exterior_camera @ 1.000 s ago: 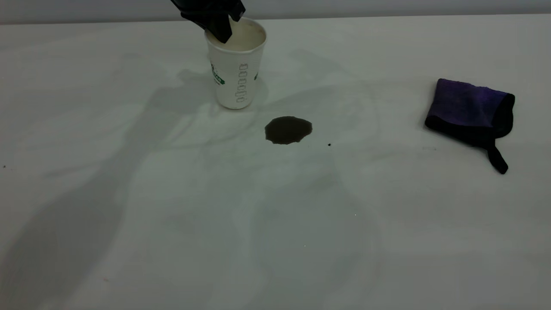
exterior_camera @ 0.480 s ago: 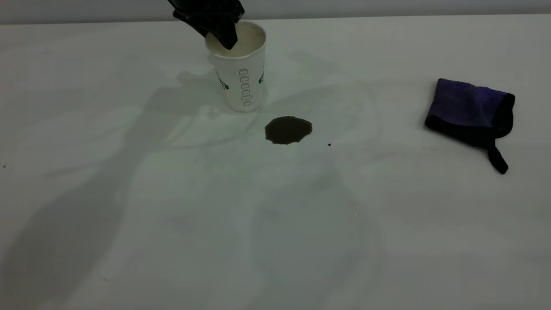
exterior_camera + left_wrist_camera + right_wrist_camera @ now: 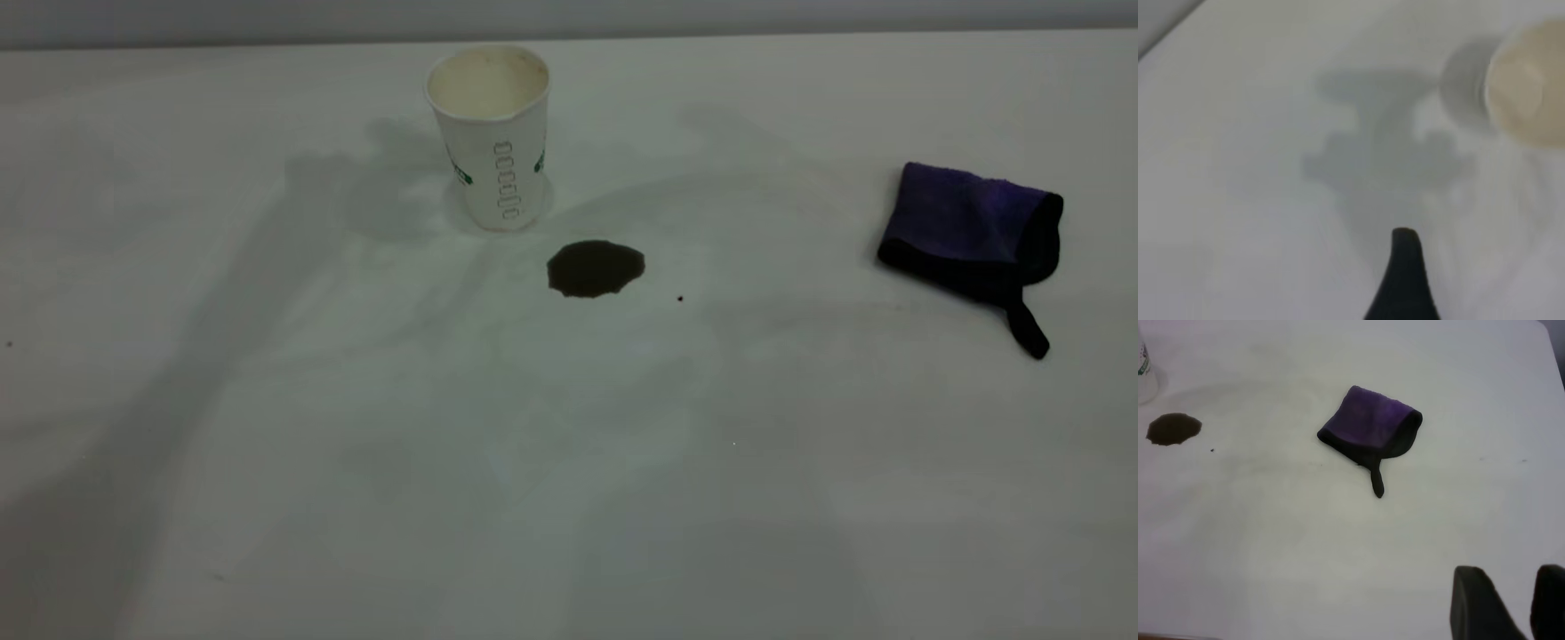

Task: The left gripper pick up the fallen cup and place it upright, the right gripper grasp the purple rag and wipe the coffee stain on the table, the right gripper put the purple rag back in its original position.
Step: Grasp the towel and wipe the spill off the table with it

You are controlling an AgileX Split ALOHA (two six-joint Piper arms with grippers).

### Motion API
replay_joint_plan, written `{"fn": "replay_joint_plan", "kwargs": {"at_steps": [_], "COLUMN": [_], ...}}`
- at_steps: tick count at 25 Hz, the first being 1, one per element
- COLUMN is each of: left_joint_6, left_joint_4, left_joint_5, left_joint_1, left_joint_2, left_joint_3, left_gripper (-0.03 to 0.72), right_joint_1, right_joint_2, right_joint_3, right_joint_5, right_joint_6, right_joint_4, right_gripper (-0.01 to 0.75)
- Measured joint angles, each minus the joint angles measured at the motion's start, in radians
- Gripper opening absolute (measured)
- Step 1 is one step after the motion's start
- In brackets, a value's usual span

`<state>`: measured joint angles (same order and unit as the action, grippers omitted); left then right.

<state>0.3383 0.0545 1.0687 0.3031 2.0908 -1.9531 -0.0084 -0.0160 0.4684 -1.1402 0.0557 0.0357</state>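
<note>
Upright on the far part of the worktop [image 3: 267, 444]: a white paper coffee cup [image 3: 494, 151], mouth up, cream inside, with a column of small outlined ovals and bits of green print on the wall, free of any tool. Just in front of the cup and a little to the right, close but not touching: a dark brown coffee stain [image 3: 595, 268], roundish, with uneven edge. Near the stain, further to the right: a tiny dark speck [image 3: 680, 299]. Well apart from both, at the right side of the worktop: a folded purple rag [image 3: 965, 222] with black edging, lying flat, its short black tab [image 3: 1027, 331] toward the near edge. From the left wrist camera, only a black part of the left tool [image 3: 1405, 280], above bare worktop, apart from the cup's rim; cannot tell how far open, nothing seen in its hold. From the right wrist camera, the right tool [image 3: 1511, 610] spread open with a clear gap between the two black fingers [image 3: 1478, 607], holding nothing, over bare worktop, well apart from the rag.
</note>
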Motion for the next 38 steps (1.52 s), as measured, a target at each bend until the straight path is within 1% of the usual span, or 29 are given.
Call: {"fn": "replay_joint_plan", "kwargs": {"at_steps": [2,7,10,13,17,20,22,29,34,36,38], "left_joint_6": [-0.037,-0.089,-0.124,-0.179,-0.275,-0.323,-0.338,-0.377,-0.382,-0.382,-0.383], "left_joint_4": [0.039,0.06,0.067,0.093,0.138,0.14,0.137,0.087,0.074,0.058,0.042], "left_joint_5": [0.09,0.099,0.099,0.099,0.099,0.099,0.099,0.099,0.099,0.099,0.099], "left_joint_1": [-0.001,-0.009,-0.009,-0.009,-0.009,-0.009,-0.009,-0.009,-0.014,-0.042,-0.096], "left_joint_2": [-0.057,-0.182,-0.279,-0.407,-0.599,-0.745,-0.84,-1.134,-1.343,-1.429,-1.515], "left_joint_3": [0.0,0.007,0.076,0.206,0.439,0.622,0.708,0.95,1.168,1.242,1.306], "left_gripper": [0.69,0.661,0.618,0.554,0.471,0.423,0.397,0.332,0.311,0.308,0.308], "right_joint_1": [0.0,0.0,0.0,0.0,0.0,0.0,0.0,0.0,0.0,0.0,0.0], "right_joint_2": [0.0,0.0,0.0,0.0,0.0,0.0,0.0,0.0,0.0,0.0,0.0], "right_joint_3": [0.0,0.0,0.0,0.0,0.0,0.0,0.0,0.0,0.0,0.0,0.0], "right_joint_5": [0.0,0.0,0.0,0.0,0.0,0.0,0.0,0.0,0.0,0.0,0.0], "right_joint_6": [0.0,0.0,0.0,0.0,0.0,0.0,0.0,0.0,0.0,0.0,0.0], "right_joint_4": [0.0,0.0,0.0,0.0,0.0,0.0,0.0,0.0,0.0,0.0,0.0], "right_gripper": [0.238,0.238,0.238,0.238,0.238,0.238,0.238,0.238,0.238,0.238,0.238]}}
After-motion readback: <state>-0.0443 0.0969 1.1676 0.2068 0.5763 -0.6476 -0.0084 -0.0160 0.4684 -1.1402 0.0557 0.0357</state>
